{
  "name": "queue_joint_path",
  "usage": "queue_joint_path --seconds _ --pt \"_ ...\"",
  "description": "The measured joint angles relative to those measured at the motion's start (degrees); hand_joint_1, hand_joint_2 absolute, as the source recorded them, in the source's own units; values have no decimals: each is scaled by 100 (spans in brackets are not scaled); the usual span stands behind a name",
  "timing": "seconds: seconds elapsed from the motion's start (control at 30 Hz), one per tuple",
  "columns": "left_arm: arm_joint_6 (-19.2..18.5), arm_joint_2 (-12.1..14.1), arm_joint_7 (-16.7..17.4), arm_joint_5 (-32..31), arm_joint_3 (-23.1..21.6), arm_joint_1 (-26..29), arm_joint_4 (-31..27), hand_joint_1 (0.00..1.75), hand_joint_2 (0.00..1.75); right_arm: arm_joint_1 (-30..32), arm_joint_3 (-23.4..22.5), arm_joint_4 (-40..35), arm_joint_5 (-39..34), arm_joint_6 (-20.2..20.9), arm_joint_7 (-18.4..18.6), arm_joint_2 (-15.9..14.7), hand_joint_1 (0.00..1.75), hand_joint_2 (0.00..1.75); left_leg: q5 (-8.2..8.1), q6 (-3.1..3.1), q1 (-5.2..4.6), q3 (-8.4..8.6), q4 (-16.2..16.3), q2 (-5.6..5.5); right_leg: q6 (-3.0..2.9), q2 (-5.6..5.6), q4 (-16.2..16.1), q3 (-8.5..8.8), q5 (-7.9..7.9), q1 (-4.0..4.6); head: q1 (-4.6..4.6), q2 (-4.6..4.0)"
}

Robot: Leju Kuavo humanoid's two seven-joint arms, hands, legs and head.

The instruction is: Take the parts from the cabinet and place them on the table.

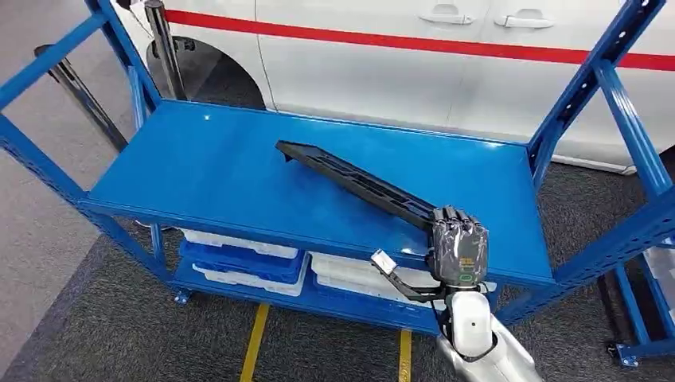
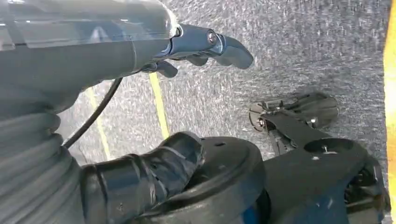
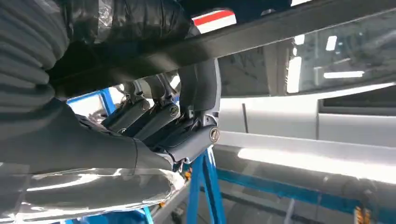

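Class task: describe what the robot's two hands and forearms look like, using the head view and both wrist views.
The right hand is dark grey under glossy clear wrap, on a white and silver forearm with a black cable and white tag. The left hand has a grey ribbed cover, a thick dark thumb, darker screw-jointed fingers and a black cable.

White car (image 1: pixel 446 72) w/ red stripe (image 1: pixel 414 41) behind.

One long black plastic part (image 1: pixel 354 181) lies on the blue counter (image 1: pixel 199 167). Four white trays (image 1: pixel 239 243) sit on the lower shelf (image 1: pixel 239 290). One white car (image 1: pixel 382 64) stands behind. Two yellow floor lines (image 1: pixel 255 342).
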Motion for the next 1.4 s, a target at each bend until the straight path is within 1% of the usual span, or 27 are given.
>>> queue_joint_path --seconds 0.03,0.1,0.13,0.2,0.27,0.3,0.33,0.47,0.5,0.6,0.63,0.67,0.73,0.8,0.83,0.87,0.97,1.0,1.03,1.1,1.13,1.17,1.23,1.27,1.3,1.37,1.4 --pt "0 -2 4 0 0 -8 0 0 175 -7 9 -15 0 0 2 -17 155 175 42 53 2 -61 0 8 6 -4 265 -99 -303 1 11 -2" --pt "0 -7 7 -15 0 -9 0 0 175 -8 52 -37 0 0 46 -43 155 175 123 68 -6 -194 16 21 49 -5 1127 -352 -893 -7 7 -2" --pt "0 -6 7 -17 0 -8 0 0 175 -1 72 -37 0 0 61 -52 155 175 163 65 -7 -262 29 25 66 -6 1455 -421 -1027 -10 9 -2" --pt "0 -6 7 -22 2 -9 0 0 175 15 96 -44 0 -2 53 -63 155 175 229 42 -2 -395 76 25 83 -7 1472 -252 -853 -24 9 -2" --pt "0 -11 7 -33 2 -14 0 0 175 54 96 -81 0 -4 -116 -59 155 175 268 -1 3 -494 136 21 89 -11 642 356 -483 -62 9 -2" --pt "0 -15 7 -33 4 -17 0 0 175 74 94 -105 0 -9 -221 -37 155 175 284 -24 4 -523 174 20 90 -10 158 680 -446 -81 4 -2" --pt "0 -15 7 -37 11 -22 0 0 175 98 83 -116 0 -15 -335 -8 155 175 310 -66 -28 -574 202 12 65 2 -115 808 -579 -28 9 -2" --pt "2 -15 7 -57 33 -11 0 0 175 297 -118 -171 -7 -52 -739 199 155 175 474 -214 -28 -631 169 -7 -144 16 -106 640 -424 -16 2 -2" --pt "4 -15 7 -59 42 -11 2 0 175 306 -181 -177 -20 -68 -869 269 155 175 338 -239 13 -679 247 -21 -210 -20 -124 588 -353 -33 0 0" --pt "4 -22 7 -59 85 -16 2 0 175 392 -420 -190 -272 -72 -1417 494 155 175 -648 -288 12 -961 1252 -13 -313 -22 -123 362 -165 4 -4 0" --pt "4 -22 7 -59 107 -12 4 0 175 428 -490 -190 -436 -72 -1574 564 155 175 -827 -290 11 -1037 1650 -13 -321 -24 -113 276 -107 23 -4 -2" --pt "4 -22 7 -59 125 -11 2 0 175 457 -534 -190 -525 -72 -1661 617 155 175 -848 -285 9 -1041 1907 -13 -326 -25 -101 188 -49 44 -4 -2" --pt "4 -22 7 -59 131 -14 2 0 175 492 -588 -190 -577 -72 -1722 691 155 175 -498 -231 -2 -692 1655 -14 -327 -27 -72 27 54 73 -4 -2" --pt "4 -22 7 -59 136 -16 2 0 175 496 -623 -201 -597 -72 -1731 743 155 175 -211 -133 -46 -25 750 -19 -318 -18 -47 -79 142 91 -4 -2" --pt "7 -15 7 -59 138 -25 2 0 175 499 -640 -223 -599 -72 -1731 774 155 175 -377 -69 -82 262 266 -18 -297 -19 -42 -100 186 96 -4 -2" --pt "9 -15 2 -59 140 -27 2 0 175 498 -658 -238 -726 -61 -1798 787 155 175 -437 -72 -90 431 -45 -15 -265 -20 -45 -117 242 97 0 -2" --pt "9 -31 -13 -66 175 -27 2 0 175 529 -730 -240 -1426 -20 -2272 879 155 175 -286 -34 -129 328 -65 -16 -162 -29 -156 -112 441 64 -2 -2" --pt "9 -57 -13 -77 186 -27 11 0 175 545 -743 -260 -1601 -4 -2392 903 155 175 -155 -16 -43 302 -161 21 -132 -19 -141 -146 410 72 0 -2" --pt "9 -57 -15 -85 208 -38 11 0 175 557 -754 -284 -1763 32 -2498 918 155 175 -80 31 -54 241 -177 49 -113 -4 -32 -203 151 65 -2 -2" --pt "11 -61 -24 -94 258 -32 11 0 175 559 -771 -324 -2045 98 -2636 957 155 175 63 63 -53 47 -149 61 -66 -6 702 -391 -636 34 2 -2" --pt "11 -68 -28 -94 273 -32 11 0 175 567 -774 -330 -2135 129 -2671 966 155 175 132 57 -56 -53 -129 62 -38 -6 1110 -465 -864 20 -2 -2" --pt "11 -70 -39 -94 282 -29 11 0 175 576 -776 -332 -2232 157 -2706 977 155 175 196 48 -55 -172 -97 64 -11 -6 1461 -504 -902 3 0 -2" --pt "11 -70 -50 -98 297 -34 11 0 175 595 -776 -332 -2571 298 -2866 988 155 175 306 10 -42 -402 -18 68 30 -8 1520 -298 -519 -35 0 -2" --pt "11 -70 -61 -98 315 -34 11 0 175 600 -776 -341 -2855 393 -2974 1006 155 175 354 -18 -32 -519 39 67 45 -9 1204 -13 -295 -61 -2 0" --pt "11 -70 -61 -98 328 -38 11 0 175 598 -776 -367 -3061 450 -3030 1023 155 175 386 -46 -27 -616 107 66 62 -11 766 340 -228 -86 0 -2" --pt "13 -68 -63 -98 356 -41 9 0 175 575 -776 -424 -3279 514 -3113 1063 155 175 436 -117 -52 -733 221 55 41 5 -104 879 -681 -39 2 -2" --pt "18 -66 -66 -98 372 -35 9 0 175 577 -776 -439 -3437 599 -3172 1069 155 175 485 -162 -58 -724 197 59 -32 19 -57 814 -653 -32 -26 -2"
